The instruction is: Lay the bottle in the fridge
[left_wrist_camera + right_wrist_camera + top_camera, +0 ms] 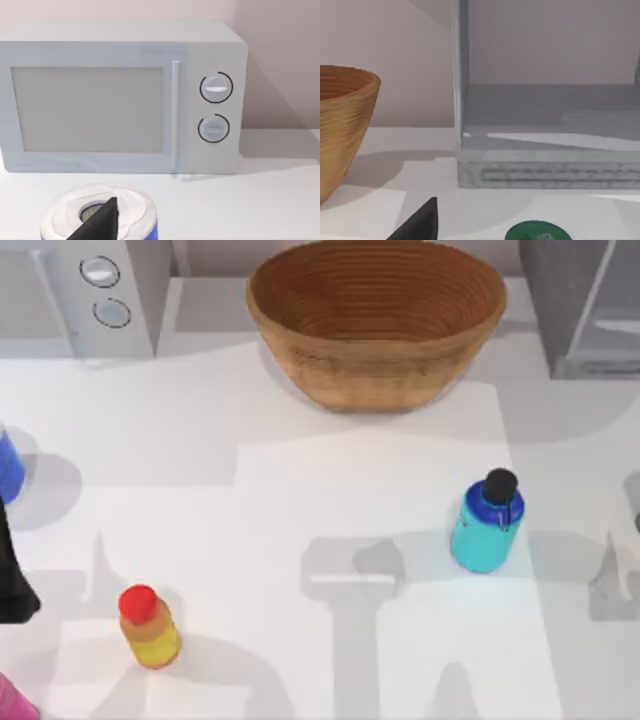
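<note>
The bottle [487, 522] stands upright right of the table's middle, cyan with a blue shoulder, a black cap and a small loop strap. Nothing touches it. The fridge [580, 310] is a grey box at the back right corner. In the right wrist view the fridge [545, 125] shows its light interior, open to the front. My left arm [12, 575] is parked at the left edge, well away from the bottle. A black part of my left gripper [100, 225] shows in the left wrist view. A black part of my right gripper [420, 220] shows in the right wrist view.
A wicker basket [375, 320] sits at the back middle, and a grey box with two round dials [80, 290] at the back left. A yellow-orange bottle with a red cap [148, 628] stands front left. A blue can [100, 217] is near the left gripper, a green object [537, 232] near the right.
</note>
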{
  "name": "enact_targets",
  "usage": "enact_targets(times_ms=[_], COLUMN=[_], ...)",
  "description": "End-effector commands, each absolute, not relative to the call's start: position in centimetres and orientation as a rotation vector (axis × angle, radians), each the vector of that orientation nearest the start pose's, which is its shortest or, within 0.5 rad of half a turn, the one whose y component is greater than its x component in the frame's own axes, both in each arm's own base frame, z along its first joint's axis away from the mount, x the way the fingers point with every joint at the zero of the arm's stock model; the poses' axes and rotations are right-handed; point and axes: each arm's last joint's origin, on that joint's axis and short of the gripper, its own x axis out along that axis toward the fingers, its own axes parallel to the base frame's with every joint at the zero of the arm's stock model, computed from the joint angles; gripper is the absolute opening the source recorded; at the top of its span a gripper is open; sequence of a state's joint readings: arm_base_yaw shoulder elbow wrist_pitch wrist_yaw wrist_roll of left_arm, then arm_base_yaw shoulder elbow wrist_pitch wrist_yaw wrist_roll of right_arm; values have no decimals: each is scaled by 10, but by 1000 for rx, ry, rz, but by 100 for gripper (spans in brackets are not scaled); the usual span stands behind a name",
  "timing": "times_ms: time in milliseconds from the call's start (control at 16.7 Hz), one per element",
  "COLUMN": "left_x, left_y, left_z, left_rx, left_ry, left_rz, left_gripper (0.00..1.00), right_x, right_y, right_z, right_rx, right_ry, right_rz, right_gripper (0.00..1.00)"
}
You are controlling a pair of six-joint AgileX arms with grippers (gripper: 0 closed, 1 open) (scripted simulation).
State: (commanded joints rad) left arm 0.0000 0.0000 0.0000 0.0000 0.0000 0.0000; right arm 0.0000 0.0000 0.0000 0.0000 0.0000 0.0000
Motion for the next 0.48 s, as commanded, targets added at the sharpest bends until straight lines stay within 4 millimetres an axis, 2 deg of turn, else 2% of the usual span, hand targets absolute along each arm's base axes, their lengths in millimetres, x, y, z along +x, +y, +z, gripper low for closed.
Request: enact_targets(times_ms=[240,480], left_x=[106,106], left_y=[-1,-1], left_z=[160,160], left_rx=[0,0], left_ry=[0,0], left_rz=[0,0], left_gripper=[100,100], right_x=[108,119], right_y=[-1,2], right_z=[160,161], right_rx=[-8,-29], right_ry=[1,14], right_rz=[3,55], right_gripper=[100,100])
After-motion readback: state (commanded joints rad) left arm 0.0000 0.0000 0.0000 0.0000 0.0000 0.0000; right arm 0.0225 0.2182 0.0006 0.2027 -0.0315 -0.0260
